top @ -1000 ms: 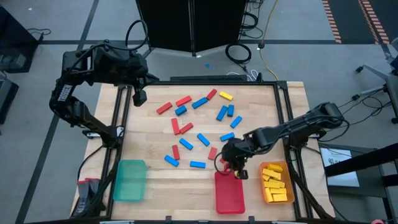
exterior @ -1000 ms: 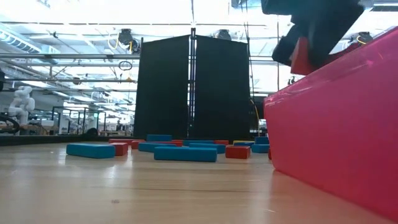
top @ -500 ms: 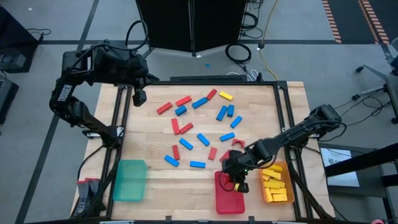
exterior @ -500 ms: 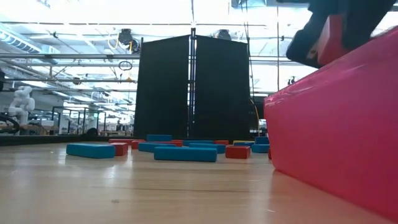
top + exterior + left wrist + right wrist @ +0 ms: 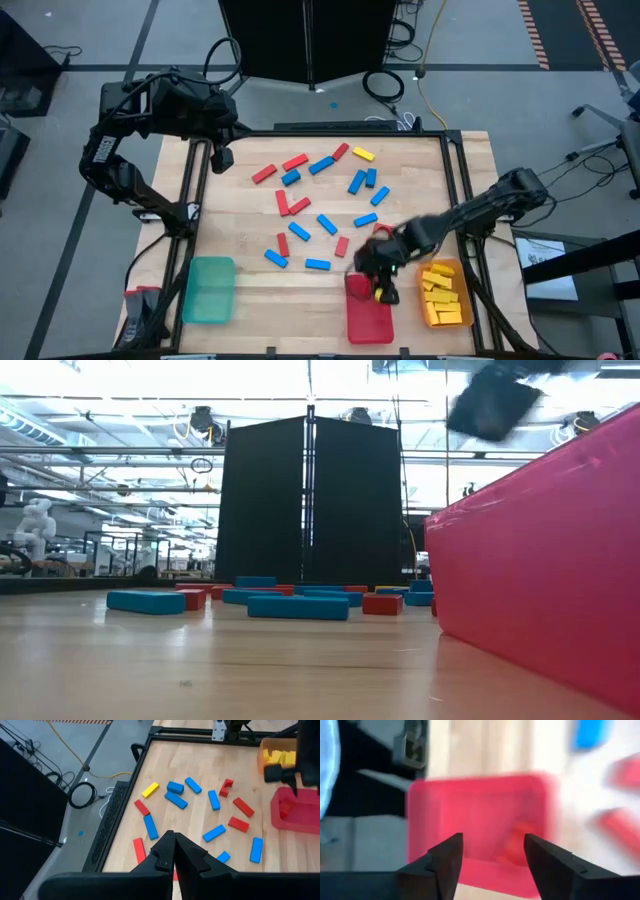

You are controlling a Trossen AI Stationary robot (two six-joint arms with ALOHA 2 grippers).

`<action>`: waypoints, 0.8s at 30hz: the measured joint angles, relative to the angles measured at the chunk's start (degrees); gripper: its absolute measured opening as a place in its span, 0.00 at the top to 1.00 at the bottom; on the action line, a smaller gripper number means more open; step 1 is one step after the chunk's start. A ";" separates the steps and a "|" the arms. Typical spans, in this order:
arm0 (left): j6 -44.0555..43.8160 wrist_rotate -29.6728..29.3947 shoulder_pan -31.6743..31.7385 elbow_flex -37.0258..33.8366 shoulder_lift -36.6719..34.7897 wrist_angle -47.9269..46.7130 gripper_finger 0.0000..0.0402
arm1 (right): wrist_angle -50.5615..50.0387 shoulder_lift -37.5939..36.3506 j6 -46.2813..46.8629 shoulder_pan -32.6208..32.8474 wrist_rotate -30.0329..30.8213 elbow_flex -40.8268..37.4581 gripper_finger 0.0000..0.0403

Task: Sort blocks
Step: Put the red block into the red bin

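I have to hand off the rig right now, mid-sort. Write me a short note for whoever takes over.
Right gripper: open, empty, over the red tray.
Left gripper: shut, empty, parked at the table's far left corner.
Done: yellow blocks in the orange tray; a red block in the red tray.
Left: blue blocks, red blocks and one yellow block loose on the table. Green tray looks empty.

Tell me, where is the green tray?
In the high view, the green tray sits at the table's near left corner, left of the red tray.
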 joint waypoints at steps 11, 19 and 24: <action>-2.94 1.66 -0.40 0.00 0.00 0.04 0.96 | -19.80 -2.71 -18.07 -14.25 19.60 -0.90 0.47; -2.95 1.62 -1.63 0.00 0.00 0.21 0.96 | -8.42 -2.67 -21.11 -21.81 15.46 -17.25 0.41; -2.95 1.55 -1.66 0.00 0.00 0.72 0.96 | -1.61 -2.67 -21.08 -25.17 15.67 -20.75 0.37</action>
